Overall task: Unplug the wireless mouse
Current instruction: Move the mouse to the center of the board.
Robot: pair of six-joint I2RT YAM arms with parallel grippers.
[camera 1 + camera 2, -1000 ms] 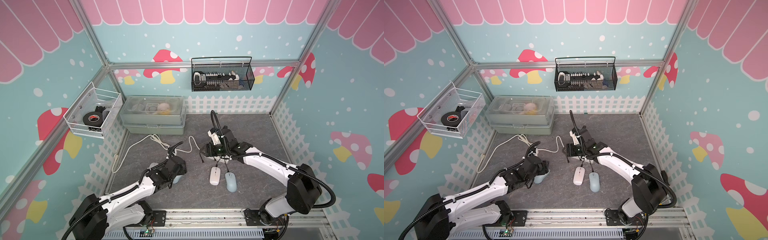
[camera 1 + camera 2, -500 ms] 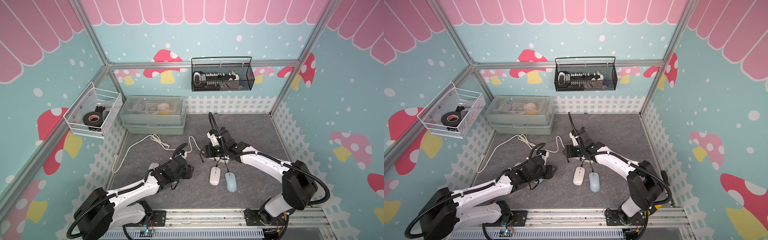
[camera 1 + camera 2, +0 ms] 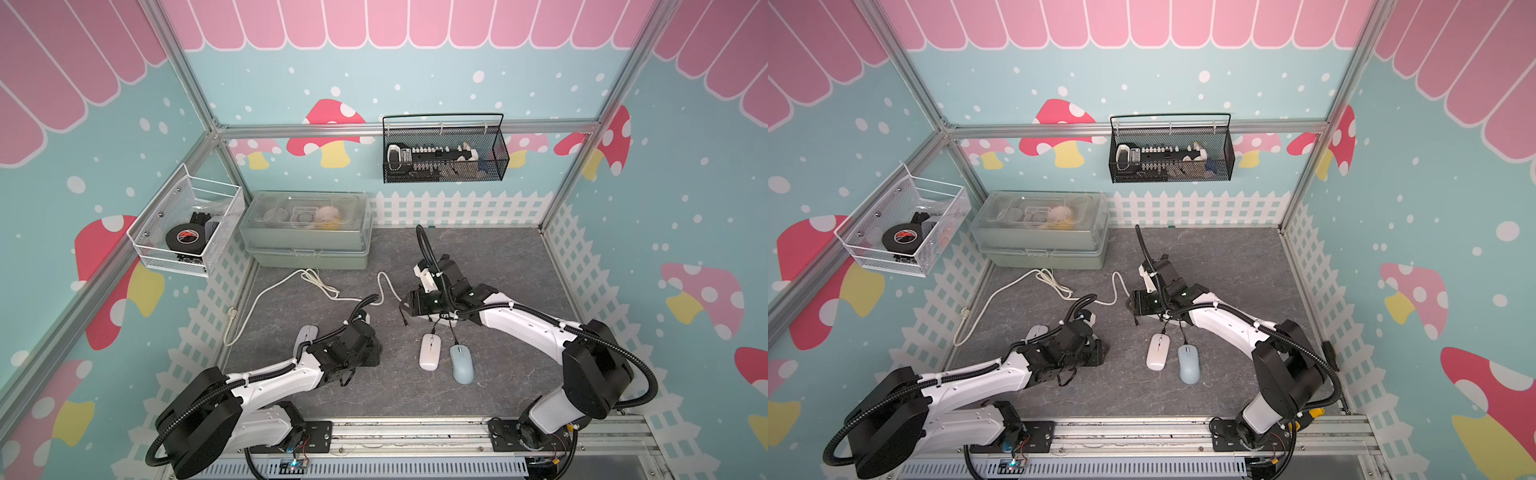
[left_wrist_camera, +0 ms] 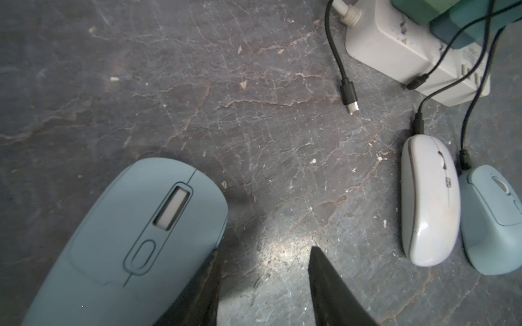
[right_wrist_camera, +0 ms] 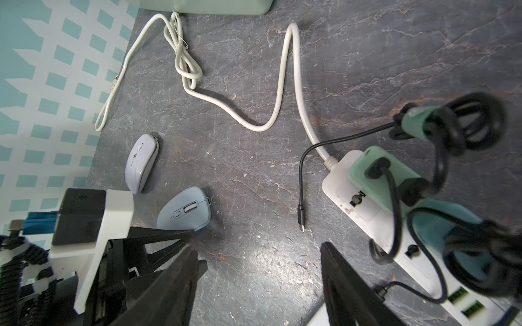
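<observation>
**Containers**
- Black mesh basket (image 3: 444, 170), back wall: holds a long black item with a row of white pieces. I cannot make out what it is.
- White wire basket (image 3: 166, 212), left wall: holds a roll of black tape (image 3: 185, 237) and some dark oddments behind it.
- Clear box (image 3: 307, 259), on the floor at the back: the lid is shut. There are small items inside, one pinkish and one yellow, too blurred to name.

**Floor**
- The blue mouse (image 4: 132, 237) has no cable in it and lies just beside the left gripper (image 4: 265, 249). One finger is close against its side, but contact cannot be confirmed.
- That gripper's jaws stand moderately apart with nothing between them.
- A loose cable end (image 4: 349, 97) lies on bare floor between the blue mouse and the power strip (image 4: 395, 50).
- The white mouse (image 4: 429, 203) and a second blue mouse (image 4: 494, 223) lie side by side, each with a black cable in its nose.
- A grey mouse (image 5: 141, 162) lies apart, near the left fence.
- The right gripper (image 5: 257, 245) hangs beside the strip, jaws wide and empty.
</observation>
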